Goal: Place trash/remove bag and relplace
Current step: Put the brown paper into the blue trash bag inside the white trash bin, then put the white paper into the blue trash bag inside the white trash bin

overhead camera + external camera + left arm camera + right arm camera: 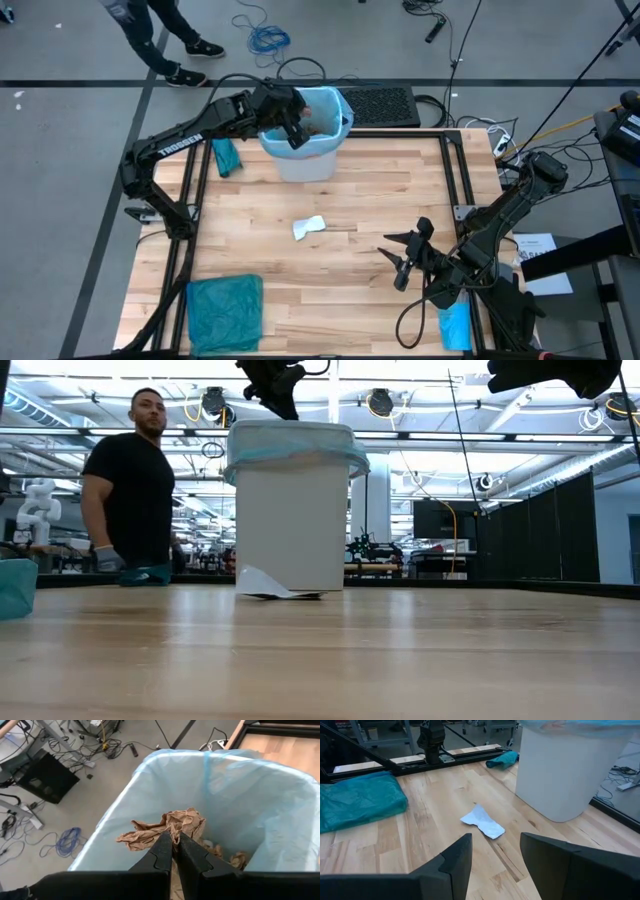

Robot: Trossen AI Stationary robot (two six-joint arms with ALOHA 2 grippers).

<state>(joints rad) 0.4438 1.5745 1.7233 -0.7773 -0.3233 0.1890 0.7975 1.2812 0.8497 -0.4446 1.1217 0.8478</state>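
Note:
A white bin (305, 160) stands at the table's far edge, lined with the light blue bag (210, 775), whose rim folds over the bin's top (290, 445). My left gripper (173, 842) hangs over the bin's mouth, shut on a crumpled brown paper scrap (165, 827). More brown scraps (237, 857) lie at the bottom of the bag. A white scrap (308, 228) lies flat on the table's middle. My right gripper (400, 262) waits open above the table's right near part, its fingers (455, 865) empty. My left gripper pinches the brown paper scrap at its near crumpled edge (175, 834) between its two fingertips. The fingers slant down from the table's left side. The scrap sticks out beyond the fingertips over the bag's opening, clear of the rim.
A folded teal bag (225, 312) lies at the near left corner and a smaller teal bundle (227, 156) left of the bin. A blue roll (455, 325) sits at the near right edge. A person (130, 490) stands beyond the far left.

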